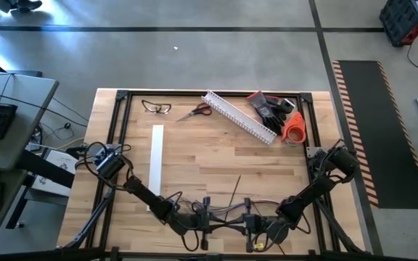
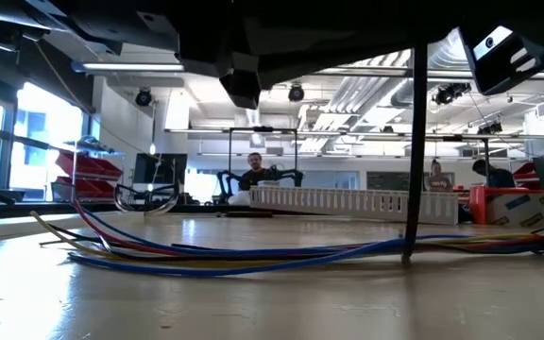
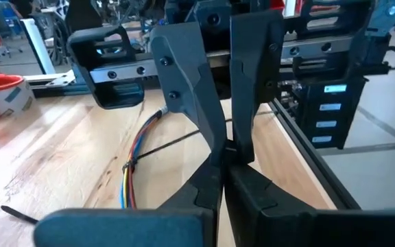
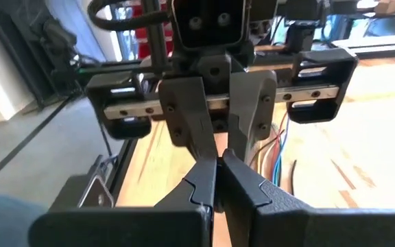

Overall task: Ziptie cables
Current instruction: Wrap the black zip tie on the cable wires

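The cables [image 1: 227, 206] are a limp bundle of coloured wires [image 2: 253, 257] lying along the table's near edge. A thin dark ziptie [image 3: 173, 144] runs up to my grippers. In the low view it is a dark strip [image 2: 412, 161] rising in front of the wires. My left gripper [image 3: 223, 168] and right gripper [image 4: 217, 170] are both shut. They meet tip to tip above the cables [image 1: 227, 220]. My right gripper pinches the ziptie's upper end [image 3: 214, 140] at its fingertips [image 3: 233, 140], coming level from the table's right. The ziptie hangs down from the tips with its lower end free; the bundle lies on the table. My left gripper is shut against the right gripper's tips, coming level from the table's left. Whether it also has the ziptie, I cannot tell.
At the far edge lie a white slotted channel [image 1: 239, 116], scissors [image 1: 194, 111], glasses [image 1: 156, 107], black gloves [image 1: 271, 105] and an orange tape roll [image 1: 293, 127]. A white strip [image 1: 156, 156] lies left of centre. People sit in the room beyond the table [image 2: 255, 168].
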`<state>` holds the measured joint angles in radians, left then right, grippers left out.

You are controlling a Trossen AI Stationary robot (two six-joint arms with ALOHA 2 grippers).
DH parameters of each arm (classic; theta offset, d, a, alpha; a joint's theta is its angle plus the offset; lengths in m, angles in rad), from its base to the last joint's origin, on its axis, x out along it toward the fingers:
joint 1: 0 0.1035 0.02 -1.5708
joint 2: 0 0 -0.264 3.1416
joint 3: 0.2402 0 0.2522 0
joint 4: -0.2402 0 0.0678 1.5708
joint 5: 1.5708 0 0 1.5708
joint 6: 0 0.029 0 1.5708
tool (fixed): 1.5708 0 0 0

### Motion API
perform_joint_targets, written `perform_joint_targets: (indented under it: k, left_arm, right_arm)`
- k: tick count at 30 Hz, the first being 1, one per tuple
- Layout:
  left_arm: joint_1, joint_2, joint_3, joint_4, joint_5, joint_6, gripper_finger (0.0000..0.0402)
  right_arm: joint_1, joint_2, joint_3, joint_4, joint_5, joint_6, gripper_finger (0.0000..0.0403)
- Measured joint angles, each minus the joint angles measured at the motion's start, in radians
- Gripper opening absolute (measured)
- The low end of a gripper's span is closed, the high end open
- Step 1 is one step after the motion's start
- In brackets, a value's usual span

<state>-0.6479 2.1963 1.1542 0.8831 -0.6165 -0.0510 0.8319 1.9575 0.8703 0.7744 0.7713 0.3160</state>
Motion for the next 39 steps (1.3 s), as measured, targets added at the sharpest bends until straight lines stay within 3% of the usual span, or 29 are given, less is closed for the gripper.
perform_joint_targets:
  k: [7, 14, 19, 23, 26, 30, 32, 39]
  left_arm:
    - [-0.001, 0.000, 0.000, -0.026, 0.007, -0.027, 0.0000]
    - [0.001, 0.000, 0.000, -0.052, 0.000, -0.062, 0.0000]
    - [0.001, -0.002, 0.000, -0.047, -0.004, -0.079, 0.0000]
    - [0.000, -0.002, 0.000, -0.052, -0.016, -0.096, 0.0000]
    - [0.000, 0.000, 0.000, -0.052, -0.020, -0.103, 0.0000]
    - [0.000, 0.000, 0.000, -0.054, -0.021, -0.103, 0.0000]
    - [0.000, 0.001, 0.000, -0.055, -0.021, -0.103, 0.0000]
    - [0.001, 0.001, 0.000, -0.055, -0.020, -0.095, 0.0000]
  right_arm:
    - [0.000, -0.001, 0.000, -0.029, -0.031, -0.025, 0.0016]
    - [-0.008, -0.011, -0.002, -0.058, -0.046, -0.040, 0.0127]
    - [0.009, -0.112, -0.003, -0.225, 0.016, -0.028, 0.0193]
    - [0.013, -0.195, -0.003, -0.506, 0.101, 0.150, 0.0207]
    - [-0.009, -0.227, -0.002, -0.771, 0.135, 0.418, 0.0200]
    - [-0.084, -0.214, -0.004, -1.129, 0.104, 0.807, 0.0190]
    - [-0.135, -0.210, -0.004, -1.201, 0.075, 0.880, 0.0191]
    - [-0.340, -0.210, -0.003, -1.147, -0.110, 0.634, 0.0249]
